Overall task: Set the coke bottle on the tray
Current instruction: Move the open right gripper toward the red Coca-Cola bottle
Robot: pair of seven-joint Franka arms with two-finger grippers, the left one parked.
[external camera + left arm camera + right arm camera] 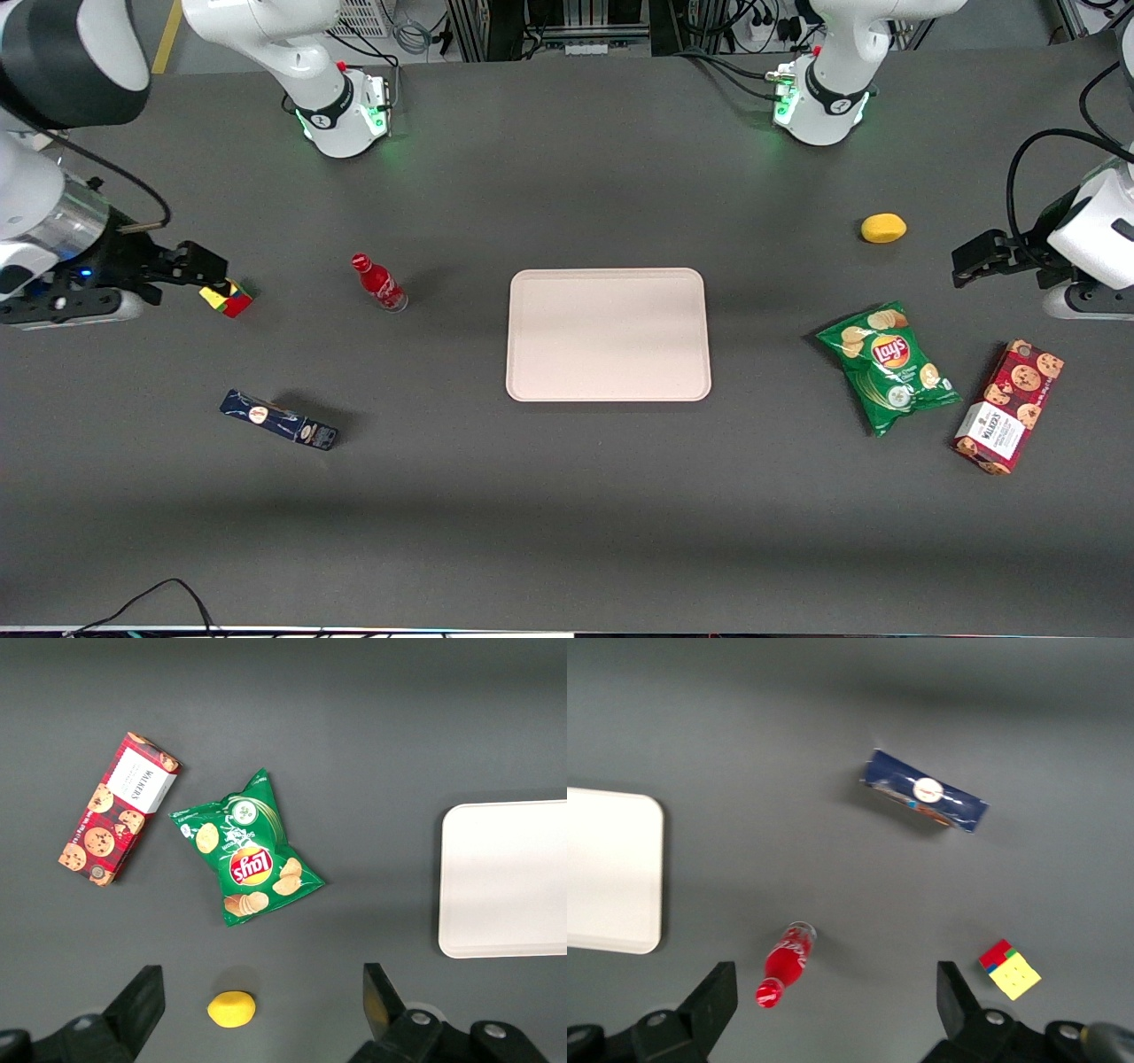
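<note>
Opening step, reach not yet made: gripper point(213, 270) raised at the working arm's end of the table, jaws spread wide and empty, high above a cube point(227, 298). Bottle point(380, 283) upright on the table between cube and tray point(608, 334), apart from both. Tray bare. Next, likely: across to the bottle, down around its body, then a firm close.

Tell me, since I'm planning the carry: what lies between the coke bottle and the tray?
Nothing: bare table separates the coke bottle from the tray, in front and right wrist views. The gripper, open, hangs above the cube.
</note>
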